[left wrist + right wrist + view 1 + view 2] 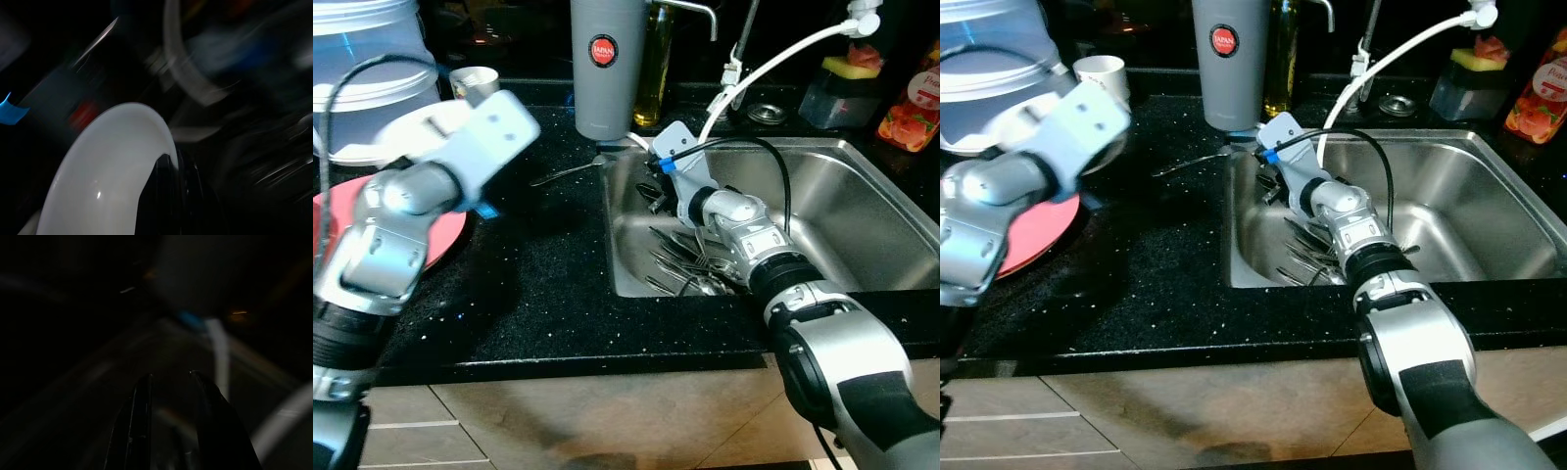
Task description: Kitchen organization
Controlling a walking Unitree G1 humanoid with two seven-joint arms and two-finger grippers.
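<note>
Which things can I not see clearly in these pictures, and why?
- Cutlery in the sink: partly hidden by the right arm in the eye views.
- Red plate: covered by the left arm.
- Left gripper: blurred in the left wrist view, white plate in front.
- Right wrist view: too dark beyond the right gripper.

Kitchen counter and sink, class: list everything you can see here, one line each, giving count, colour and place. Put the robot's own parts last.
Counter: one, black speckled, left of the sink.
Sink: one, steel, right of the counter.
Cutlery: a pile, silver, in the sink's left end.
Spoon: one, silver, on the counter by the sink's rim.
Flask: one, grey with a red badge, behind the sink corner.
Cup: one, white, at the back of the counter.
Plate: one, red, far left of the counter.
White plate: one, held at the left gripper.
Oil bottle: one, yellowish, beside the flask.
Left arm: silver, over the counter.
Right gripper: black, over the cutlery.
</note>
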